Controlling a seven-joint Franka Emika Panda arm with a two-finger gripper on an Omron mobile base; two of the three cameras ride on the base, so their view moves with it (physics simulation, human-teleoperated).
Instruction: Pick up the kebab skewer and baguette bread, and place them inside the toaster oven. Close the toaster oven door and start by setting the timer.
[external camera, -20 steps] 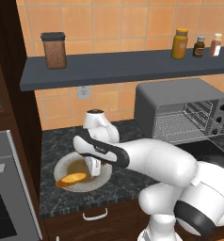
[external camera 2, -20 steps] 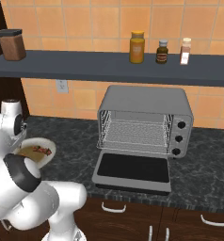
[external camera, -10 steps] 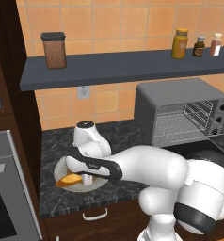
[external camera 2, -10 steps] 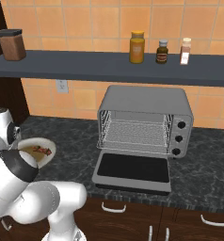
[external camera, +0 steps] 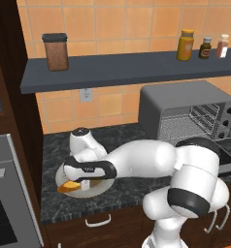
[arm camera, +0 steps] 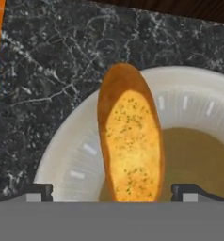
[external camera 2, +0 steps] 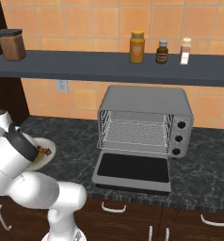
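Left base view: white arm bent low over a cream round plate [external camera: 83,190] at the left near counter edge; golden-orange baguette loaf [external camera: 68,186] poking out leftward.

Right base view: grey toaster oven [external camera 2: 144,120], glass door [external camera 2: 132,170] dropped flat, open counter between.

Hand view: loaf [arm camera: 129,136] lengthwise between spread fingertips [arm camera: 37,192], gripper [arm camera: 116,194] holding nothing.

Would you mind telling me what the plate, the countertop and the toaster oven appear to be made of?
The plate looks like glazed cream ceramic: smooth, with pale ribbed marks round the rim. The countertop seems polished dark stone, black with white veining, perhaps granite. The toaster oven looks like brushed grey metal, with a thin wire rack inside and a dark glass door folded open.
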